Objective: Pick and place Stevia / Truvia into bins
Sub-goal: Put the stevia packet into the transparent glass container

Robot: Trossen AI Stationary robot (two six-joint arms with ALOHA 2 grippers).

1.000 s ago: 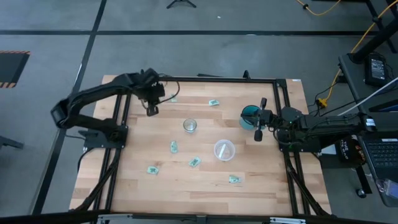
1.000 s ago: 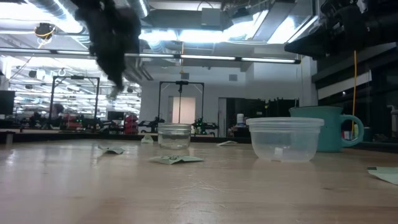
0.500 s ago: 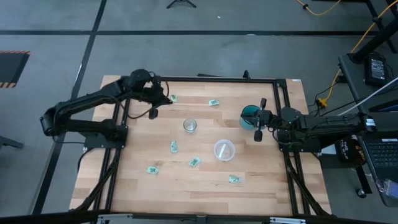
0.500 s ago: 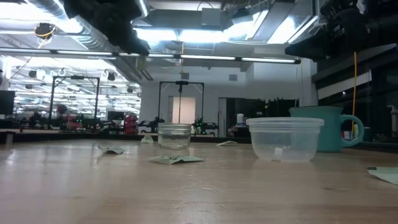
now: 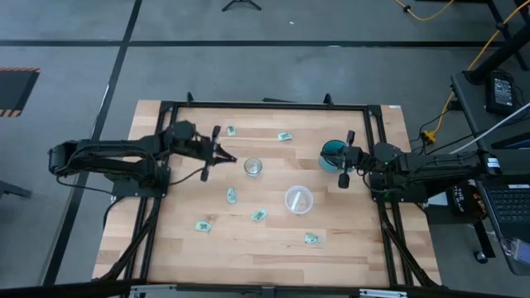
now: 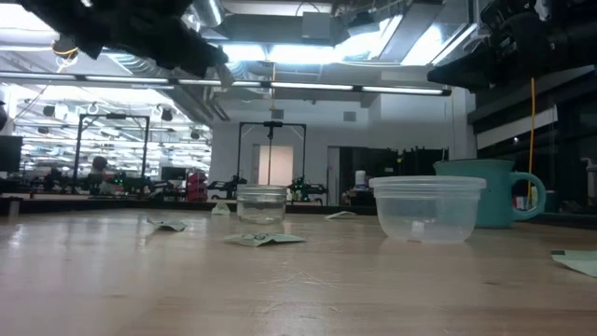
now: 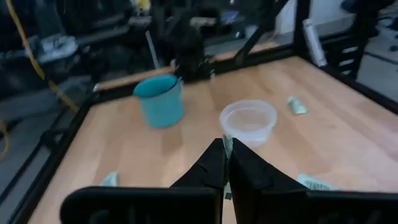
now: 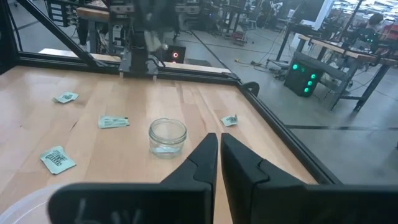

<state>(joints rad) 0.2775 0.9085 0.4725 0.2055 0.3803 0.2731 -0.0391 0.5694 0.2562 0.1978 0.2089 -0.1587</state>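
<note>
While the left end effector (image 5: 217, 154) pinches a packet (image 7: 227, 148) above the surface (image 5: 273, 248), the jar (image 5: 253, 167) waits just beside it, nearer than the cup (image 5: 298, 199).

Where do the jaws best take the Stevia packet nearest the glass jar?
Come straight down and pinch across its narrow width, near mid-length. The packet lies flat on the table, so no side offers an edge to reach under. The glass jar stands apart, likely leaving room. The left gripper, nearest, is shut on another packet.
</note>
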